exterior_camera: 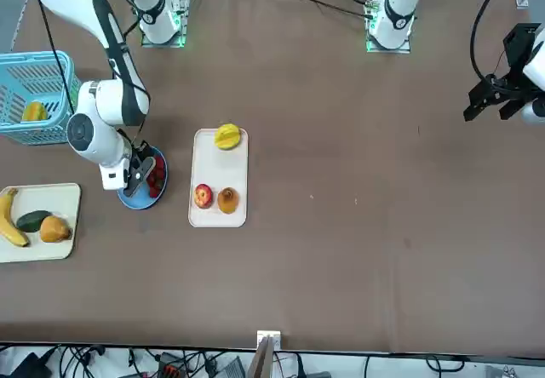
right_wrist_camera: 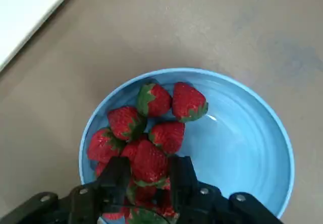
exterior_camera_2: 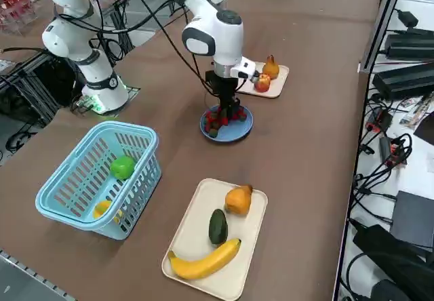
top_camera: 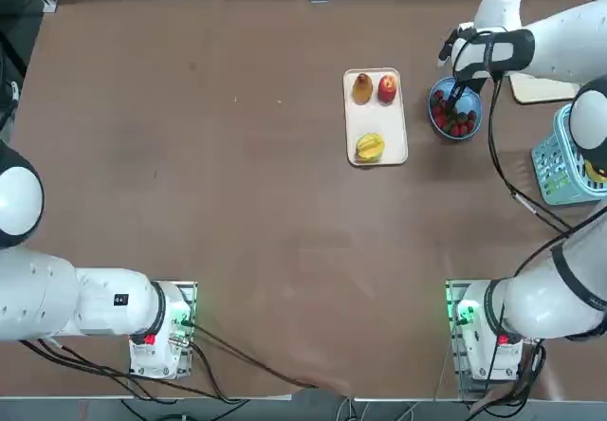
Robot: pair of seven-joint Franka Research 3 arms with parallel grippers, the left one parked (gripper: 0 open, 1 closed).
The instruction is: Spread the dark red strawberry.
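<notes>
A blue bowl (right_wrist_camera: 242, 143) holds several red strawberries (right_wrist_camera: 154, 100) piled toward one side. It stands at the far right of the table, where its rim (top_camera: 477, 122) shows in the top view. My right gripper (right_wrist_camera: 150, 166) reaches down into the bowl. Its two fingers (right_wrist_camera: 120, 173) press on either side of one deep red strawberry (right_wrist_camera: 149, 159) on top of the pile. From the side, the gripper (exterior_camera_2: 226, 108) stands upright over the bowl (exterior_camera_2: 237, 131). I cannot tell whether the berry is lifted off the others.
A cream tray (top_camera: 377, 141) with a pear, an apple and a yellow star fruit lies just left of the bowl. A light blue basket (exterior_camera_2: 102, 172) with a green fruit stands to the bowl's right. Beyond it is a second tray (exterior_camera_2: 196, 247) with a banana, avocado and pear.
</notes>
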